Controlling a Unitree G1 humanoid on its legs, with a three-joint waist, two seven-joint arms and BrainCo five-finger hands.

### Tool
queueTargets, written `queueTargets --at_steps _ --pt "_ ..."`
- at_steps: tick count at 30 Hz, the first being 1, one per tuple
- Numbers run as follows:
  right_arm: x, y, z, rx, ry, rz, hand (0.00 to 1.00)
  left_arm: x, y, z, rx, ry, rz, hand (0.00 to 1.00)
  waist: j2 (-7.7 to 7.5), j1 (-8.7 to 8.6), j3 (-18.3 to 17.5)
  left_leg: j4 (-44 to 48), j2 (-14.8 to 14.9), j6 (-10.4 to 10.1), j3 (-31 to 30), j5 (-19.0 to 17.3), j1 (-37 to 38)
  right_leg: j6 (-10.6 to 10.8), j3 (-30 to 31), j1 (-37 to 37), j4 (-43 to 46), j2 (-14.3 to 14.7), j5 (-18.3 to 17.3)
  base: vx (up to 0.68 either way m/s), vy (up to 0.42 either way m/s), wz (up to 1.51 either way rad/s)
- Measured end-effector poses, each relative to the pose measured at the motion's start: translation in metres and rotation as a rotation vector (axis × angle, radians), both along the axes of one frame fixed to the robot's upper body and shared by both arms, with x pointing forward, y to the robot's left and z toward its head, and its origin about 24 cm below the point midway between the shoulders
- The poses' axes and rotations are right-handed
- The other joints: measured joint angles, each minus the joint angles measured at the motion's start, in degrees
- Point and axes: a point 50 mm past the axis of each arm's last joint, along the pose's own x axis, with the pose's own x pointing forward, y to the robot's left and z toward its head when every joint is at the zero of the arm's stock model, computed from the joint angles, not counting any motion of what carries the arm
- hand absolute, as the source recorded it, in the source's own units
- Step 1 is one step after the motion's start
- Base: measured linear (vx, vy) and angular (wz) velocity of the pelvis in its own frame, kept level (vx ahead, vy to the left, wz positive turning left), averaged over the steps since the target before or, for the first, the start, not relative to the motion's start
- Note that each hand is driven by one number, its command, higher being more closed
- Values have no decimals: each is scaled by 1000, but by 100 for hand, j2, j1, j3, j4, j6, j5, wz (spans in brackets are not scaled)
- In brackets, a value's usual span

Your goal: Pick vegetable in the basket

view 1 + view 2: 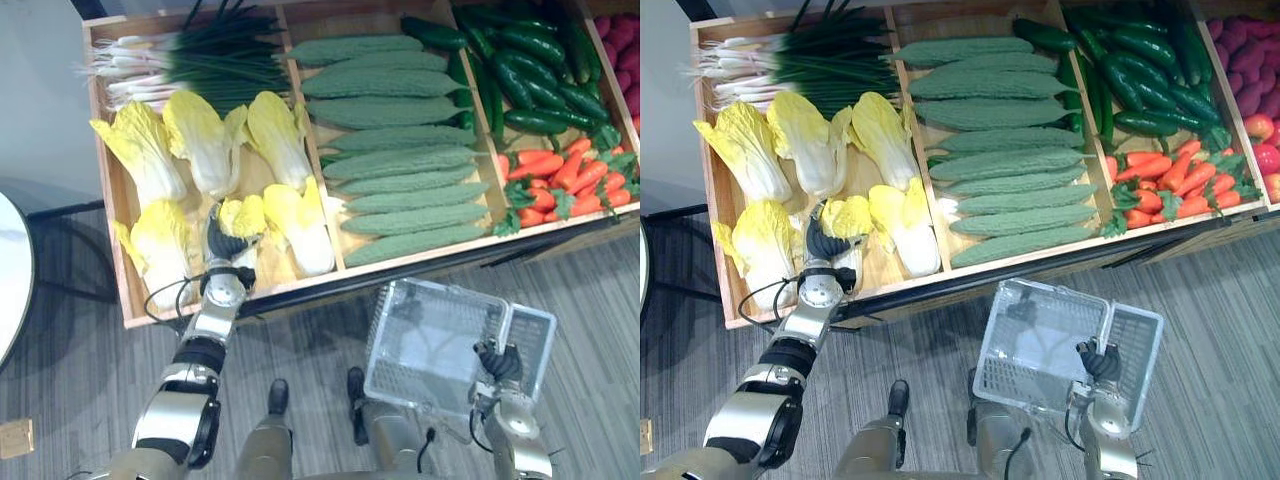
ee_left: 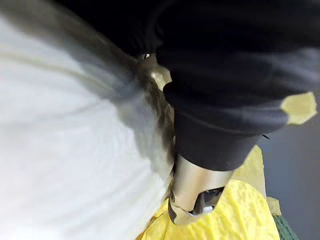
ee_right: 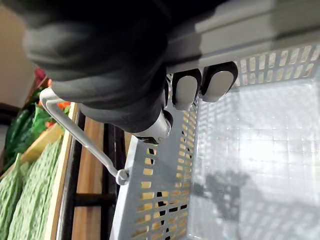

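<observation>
Dark-covered left robot hand (image 1: 226, 243), silver-grey arm (image 1: 178, 415).

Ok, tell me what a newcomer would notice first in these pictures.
The wooden produce stand draws the eye first: pale yellow cabbages on its left, a stack of green bitter gourds in the middle, bright orange carrots at the right. The left hand rests on one small cabbage at the stand's front edge. Below the stand, the right hand grips the handle of an empty grey basket.

This is a grocery shop's produce section. A wooden display stand (image 1: 300, 284) has compartments piled with cabbages (image 1: 205, 140), bitter gourds (image 1: 400, 160), cucumbers (image 1: 530, 70), carrots (image 1: 575, 175) and spring onions (image 1: 190, 60). A plastic shopping basket (image 1: 430, 345) is in front.
</observation>
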Motion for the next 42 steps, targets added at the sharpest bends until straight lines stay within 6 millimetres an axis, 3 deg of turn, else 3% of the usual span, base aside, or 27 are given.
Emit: queueTargets --at_steps 4,8,18,21,25,30,32,34,36,37,39,42 --pt "9 4 6 2 -33 13 100 5 1 11 -54 -44 -3 100 0 -4 130 -238 -26 50 -14 129 25 116 76 17 -260 -12 158 -174 5 -3" --pt "7 3 4 -9 -22 10 100 -5 0 15 -83 -95 -34 100 27 -85 150 -410 -58 89 -69 250 185 163 71 192 -425 -20 257 18 10 3" --pt "-12 -5 -7 -44 46 -22 100 -63 -1 23 -113 -247 -79 100 50 -55 138 -363 -141 116 -196 229 784 176 174 955 -681 -83 249 112 35 3" --pt "-17 -3 -7 -39 42 -31 100 -82 2 39 -129 -349 -48 100 191 -36 55 -148 -113 188 -83 -60 840 176 422 1022 -682 -15 248 23 61 -30" --pt "-19 0 2 -50 -2 -27 100 -114 4 56 -144 -489 9 100 400 -23 -68 188 -102 318 498 -450 1075 222 997 1137 -680 67 275 -64 48 -73" --pt "-17 3 18 -63 -72 -12 100 -136 0 78 -145 -646 5 100 478 21 -195 766 88 336 1385 -930 1108 314 1620 1077 -875 248 365 -131 29 -102" --pt "-7 4 27 -71 -120 -3 100 -139 1 83 -143 -679 10 100 595 21 -253 836 316 379 1888 -1034 1103 -30 845 971 -1035 127 264 -123 2 -142" --pt "6 12 35 -74 -160 32 100 -140 1 85 -142 -691 11 100 618 101 -275 853 569 346 2628 -1037 1246 -288 -1352 728 -736 -367 224 -5 -66 -149" --pt "15 23 39 -74 -180 80 100 -141 1 83 -147 -682 16 100 637 134 -278 800 761 315 3165 -1042 1516 -525 -2816 762 -462 -699 132 106 -82 -151" --pt "19 30 41 -77 -188 113 100 -141 0 82 -157 -681 15 100 630 141 -282 801 893 210 3448 -1080 1685 -503 -3227 823 -395 -705 164 160 -107 -143" --pt "21 39 44 -83 -205 146 100 -140 -5 81 -176 -672 -8 100 638 94 -288 955 1118 28 3731 -1187 1880 -300 -2896 832 -425 -427 479 197 -216 -115" --pt "23 48 48 -77 -222 187 100 -135 -17 74 -238 -641 -75 100 690 85 -297 2054 1752 40 3857 -1201 1883 -477 -2393 998 -501 141 426 193 -235 -100"
